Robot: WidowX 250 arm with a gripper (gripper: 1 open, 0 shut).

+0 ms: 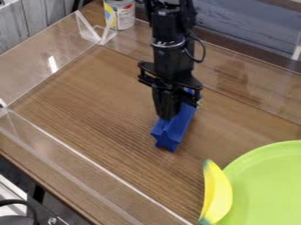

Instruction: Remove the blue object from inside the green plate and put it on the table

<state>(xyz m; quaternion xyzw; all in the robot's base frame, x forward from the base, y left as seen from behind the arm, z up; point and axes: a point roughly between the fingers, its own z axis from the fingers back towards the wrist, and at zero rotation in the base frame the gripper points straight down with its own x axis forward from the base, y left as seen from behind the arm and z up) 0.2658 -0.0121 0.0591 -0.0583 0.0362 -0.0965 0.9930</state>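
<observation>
The blue object (171, 134) is a ridged blue block on the brown table (94, 101). It lies left of the green plate (273, 174) and outside it. Its near end rests on the wood and its far end shows behind my gripper. My gripper (174, 112) points straight down over that far end and is shut above the block. The black fingers hide the block's top. The green plate shows only partly, at the bottom right corner.
A yellow banana-shaped thing (214, 193) lies against the plate's left rim. Low clear acrylic walls (41, 141) edge the table on the left and near sides. A white and yellow container (118, 13) stands beyond the far wall.
</observation>
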